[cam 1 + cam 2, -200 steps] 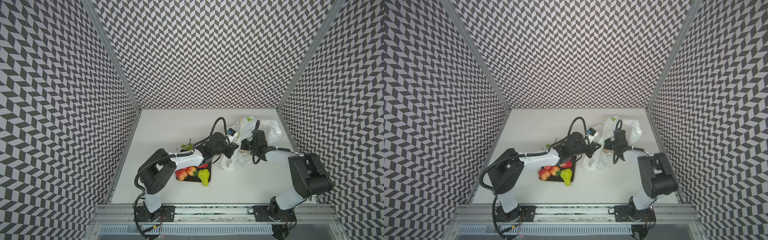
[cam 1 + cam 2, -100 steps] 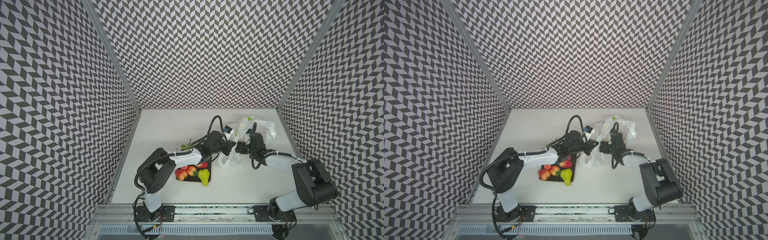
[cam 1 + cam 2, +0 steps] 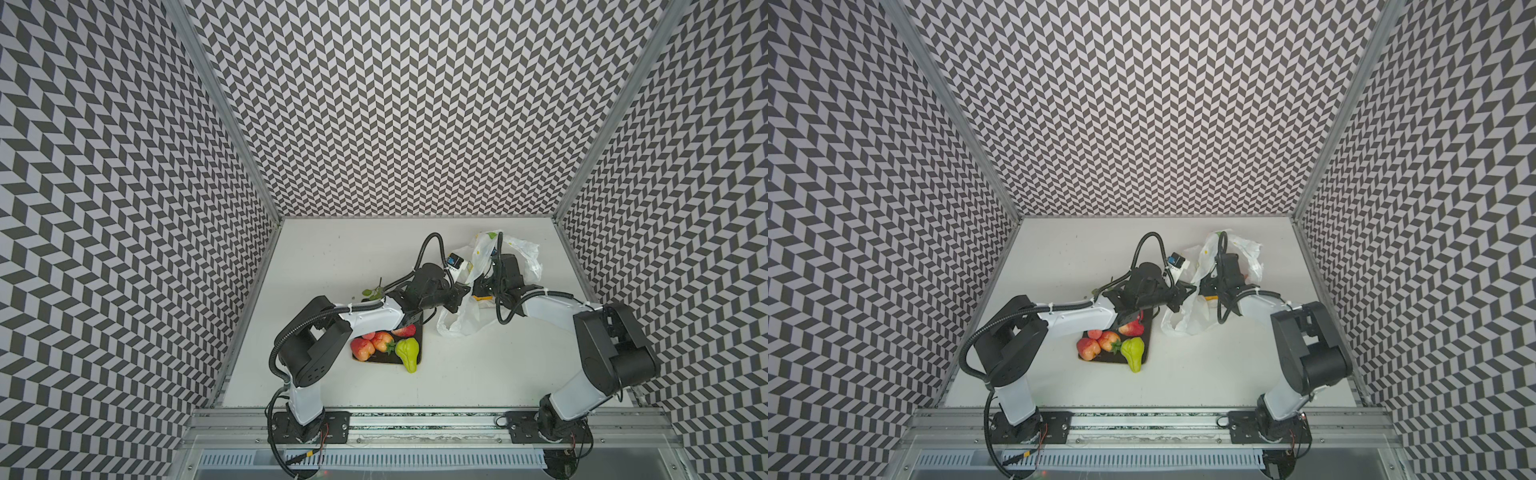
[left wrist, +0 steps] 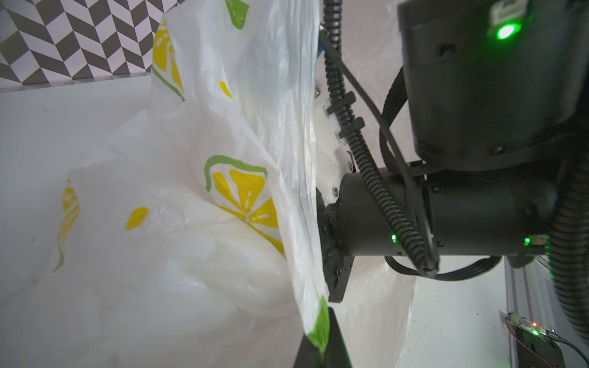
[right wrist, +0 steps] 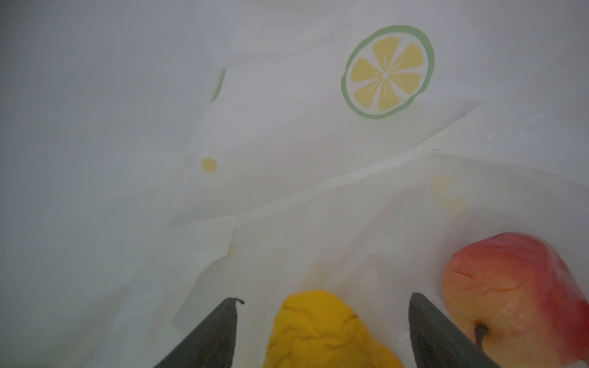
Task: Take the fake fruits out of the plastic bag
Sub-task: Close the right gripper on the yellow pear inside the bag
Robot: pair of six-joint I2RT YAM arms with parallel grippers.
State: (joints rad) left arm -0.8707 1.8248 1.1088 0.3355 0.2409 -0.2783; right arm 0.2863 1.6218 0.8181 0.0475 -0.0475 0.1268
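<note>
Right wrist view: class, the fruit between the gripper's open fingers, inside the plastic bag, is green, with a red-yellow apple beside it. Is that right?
No. The fruit between the right gripper's fingers is yellow, not green; the right wrist view shows it. The rest stands: open fingers, inside the plastic bag, red-yellow apple beside it.
</note>
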